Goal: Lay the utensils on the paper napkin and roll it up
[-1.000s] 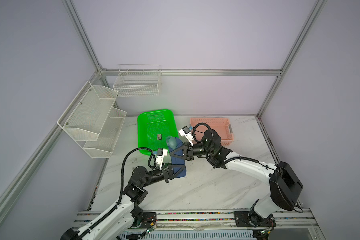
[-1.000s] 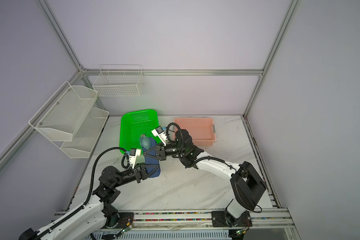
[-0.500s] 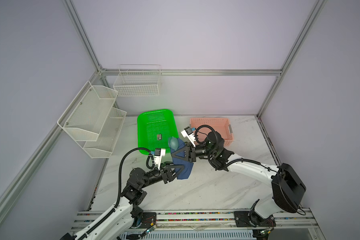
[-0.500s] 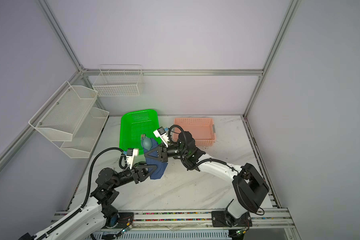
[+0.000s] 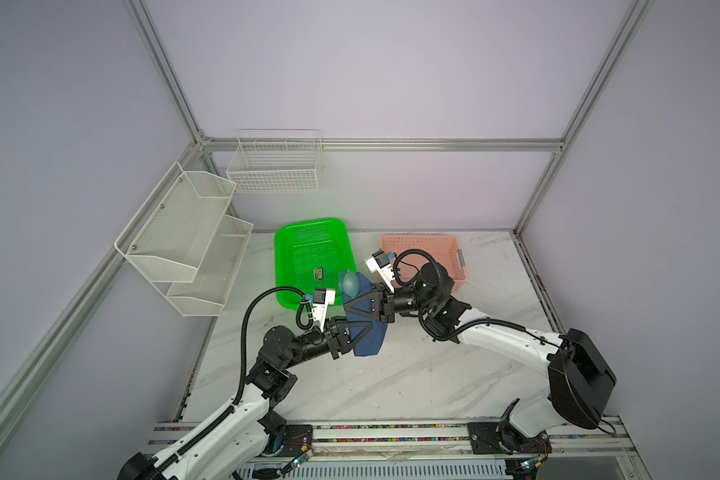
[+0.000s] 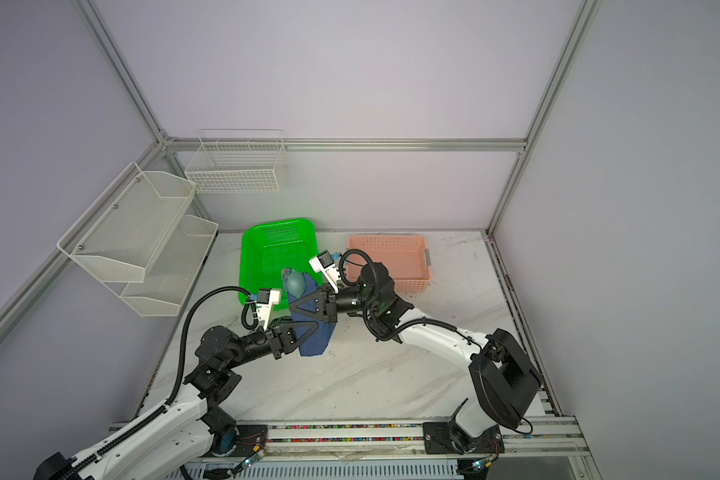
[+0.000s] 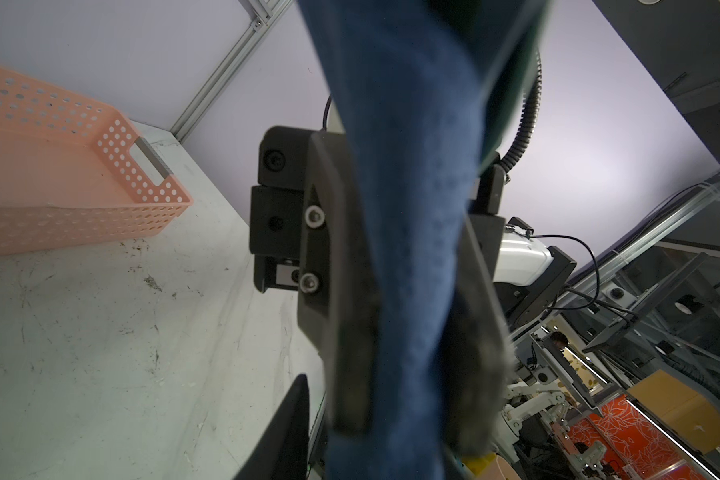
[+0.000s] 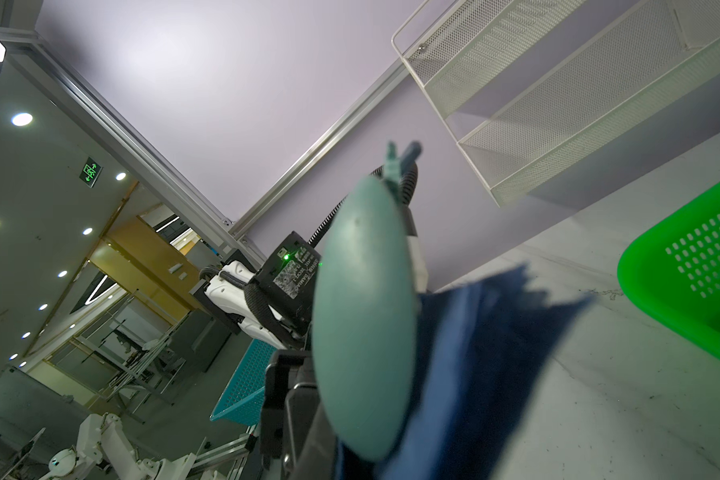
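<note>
a robotics lab: aluminium framing (image 5: 375,144) and plain lilac panels close in a marble-look worktop (image 5: 391,374), with the left arm (image 5: 225,419) and right arm (image 5: 508,340) bolted to a rail (image 5: 391,432) at its 6 o'clock edge. beyond the panels, the wrist views show more white robot arms (image 8: 100,440), ceiling spotlights (image 8: 21,119) and a green exit sign (image 8: 90,171).

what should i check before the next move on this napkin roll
1. right gripper grip: jaws shut on the paper napkin - ok
2. left gripper grip: it sits at the napkin's near end, but its jaws are still closing - not yet
3. spoon in the roll: handle wrapped, bowl out at the end by the green basket - ok
4. other utensils inside: cannot tell
5. roll tight: loose napkin edges fan out in the right wrist view - not ok
</note>
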`<action>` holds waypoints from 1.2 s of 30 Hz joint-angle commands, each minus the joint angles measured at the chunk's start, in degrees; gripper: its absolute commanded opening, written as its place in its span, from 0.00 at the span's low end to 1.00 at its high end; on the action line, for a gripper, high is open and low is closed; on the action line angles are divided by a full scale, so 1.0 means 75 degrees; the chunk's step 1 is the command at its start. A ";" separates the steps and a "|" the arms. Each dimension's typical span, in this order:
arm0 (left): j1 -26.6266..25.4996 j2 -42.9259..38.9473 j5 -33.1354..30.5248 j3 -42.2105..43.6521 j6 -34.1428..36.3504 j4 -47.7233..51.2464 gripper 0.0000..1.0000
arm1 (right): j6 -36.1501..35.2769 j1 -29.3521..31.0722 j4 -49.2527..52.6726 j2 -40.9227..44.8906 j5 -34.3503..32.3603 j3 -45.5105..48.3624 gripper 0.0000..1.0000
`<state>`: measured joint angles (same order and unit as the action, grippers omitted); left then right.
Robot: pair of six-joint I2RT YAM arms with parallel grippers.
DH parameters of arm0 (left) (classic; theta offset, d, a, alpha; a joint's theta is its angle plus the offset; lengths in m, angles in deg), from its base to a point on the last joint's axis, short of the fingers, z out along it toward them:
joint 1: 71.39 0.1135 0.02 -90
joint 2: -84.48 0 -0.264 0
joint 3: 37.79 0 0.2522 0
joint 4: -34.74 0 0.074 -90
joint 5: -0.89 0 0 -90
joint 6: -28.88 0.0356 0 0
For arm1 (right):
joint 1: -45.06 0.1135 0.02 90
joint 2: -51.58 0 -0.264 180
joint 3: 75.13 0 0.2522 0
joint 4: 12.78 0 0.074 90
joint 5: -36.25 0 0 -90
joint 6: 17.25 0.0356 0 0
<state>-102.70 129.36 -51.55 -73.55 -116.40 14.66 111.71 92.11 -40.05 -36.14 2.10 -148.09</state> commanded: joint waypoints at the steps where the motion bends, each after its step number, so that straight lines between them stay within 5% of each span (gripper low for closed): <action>1: -0.0022 0.0092 0.0105 -0.0818 0.0083 -0.0402 0.23 | 0.0044 0.0116 -0.0404 0.0167 0.0000 0.0077 0.00; 8: -0.0021 0.0084 0.0148 -0.0806 0.0105 -0.0376 0.06 | -0.0079 0.0140 -0.0176 0.0182 -0.0035 -0.0019 0.00; 15: -0.0021 -0.0023 0.0067 -0.0756 0.0172 -0.0282 0.00 | -0.0291 0.0144 0.0175 0.0188 -0.0053 -0.0198 0.00; 18: -0.0021 -0.0107 0.0009 -0.0776 0.0255 -0.0147 0.00 | -0.0522 0.0143 0.0525 0.0248 -0.0098 -0.0283 0.21; 20: -0.0021 -0.0163 -0.0033 -0.0790 0.0293 -0.0096 0.00 | -0.0671 0.0142 0.0744 0.0328 -0.0117 -0.0348 0.46; 22: -0.0021 -0.0214 -0.0085 -0.0812 0.0345 -0.0007 0.00 | -0.0798 0.0134 0.1071 0.0504 -0.0281 -0.0385 0.55; 36: -0.0021 -0.0290 -0.0122 -0.0950 0.0507 0.0222 0.00 | -0.2064 -0.0558 0.3392 0.2106 -0.1322 0.0004 0.66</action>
<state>-102.77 127.59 -52.12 -74.75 -113.80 17.47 99.51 88.96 -18.90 -21.06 -6.27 -148.74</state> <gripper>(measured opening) 0.109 0.663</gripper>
